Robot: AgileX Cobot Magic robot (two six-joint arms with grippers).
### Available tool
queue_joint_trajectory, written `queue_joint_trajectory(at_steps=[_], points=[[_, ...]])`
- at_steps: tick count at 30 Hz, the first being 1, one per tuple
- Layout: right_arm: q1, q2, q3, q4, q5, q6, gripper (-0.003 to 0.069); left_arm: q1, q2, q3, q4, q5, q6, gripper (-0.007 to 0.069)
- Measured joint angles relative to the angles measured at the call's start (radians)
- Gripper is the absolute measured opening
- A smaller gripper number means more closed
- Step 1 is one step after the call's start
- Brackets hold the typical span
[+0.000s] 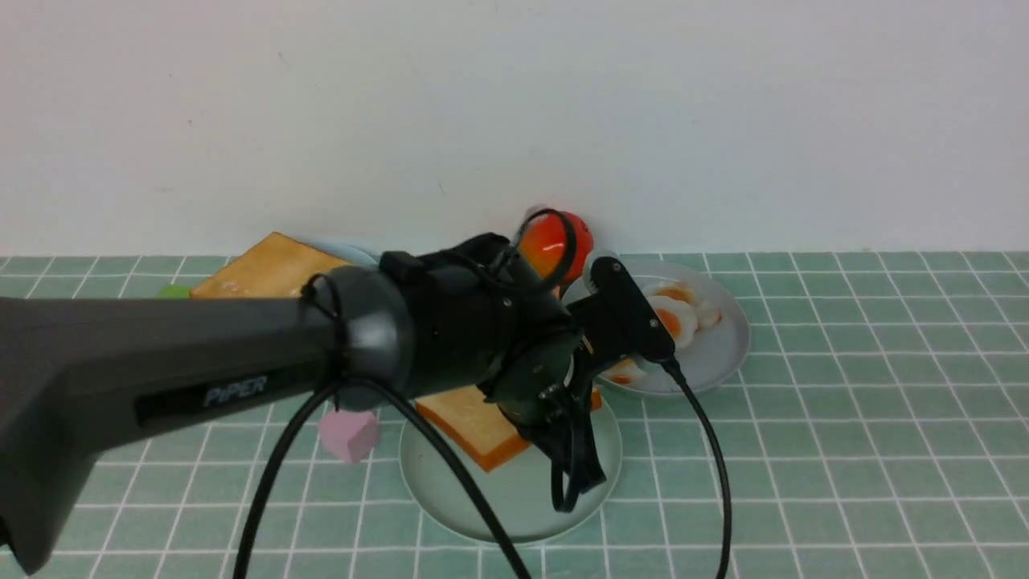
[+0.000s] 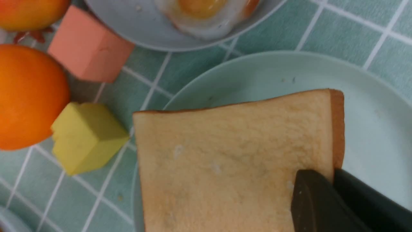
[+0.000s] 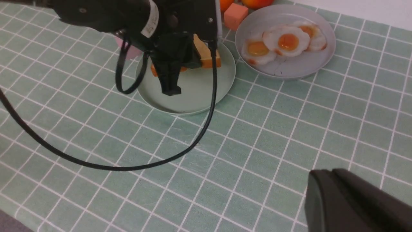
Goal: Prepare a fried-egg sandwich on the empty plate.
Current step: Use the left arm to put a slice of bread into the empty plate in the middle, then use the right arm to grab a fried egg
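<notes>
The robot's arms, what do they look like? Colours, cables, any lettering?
In the front view only the left arm shows: matte black, tube-shaped with a rounded joint, pale grey PIPER lettering on its side, and thin black cables looping off the wrist. The right gripper, seen from its wrist camera, has flat black fingers.

A plain off-white wall [image 1: 514, 104] rose behind the worktop, marked by a few faint scuffs. A mint-green tablecloth [image 1: 884, 450] crossed by a grid of thin white lines covered the worktop and met the wall along its far edge. The light was soft and even, casting only weak shadows.
</notes>
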Motion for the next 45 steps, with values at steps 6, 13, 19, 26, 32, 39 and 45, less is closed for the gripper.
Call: queue_joint_trajectory(at_steps=[6,13,19,26,32,39,45], points=[[0.000,0.000,0.000,0.000,0.008,0.000,0.0046,0.000,0.012,0.000,-0.033,-0.012,-0.002,0.0022],[0.000,0.000,0.000,0.000,0.008,0.000,0.0052,0.000,0.014,0.000,-0.053,0.013,-0.002,0.0158],[0.000,0.000,0.000,0.001,0.008,0.000,0.0055,0.000,0.013,0.000,-0.056,0.045,-0.003,0.0328],[0.000,0.008,0.017,0.000,-0.032,0.007,0.0063,-0.003,-0.052,0.000,-0.108,0.098,-0.004,0.0387],[0.000,0.141,0.023,0.000,-0.102,0.028,0.0072,-0.038,-0.250,-0.011,-0.204,0.188,-0.070,0.0251],[0.000,0.461,0.023,0.010,-0.276,0.081,0.0083,-0.044,-0.635,0.017,-0.277,0.257,-0.155,-0.0013],[0.000,0.785,-0.054,0.100,-0.390,0.102,0.0126,-0.044,-0.953,0.229,-0.316,0.249,-0.162,-0.0014]])
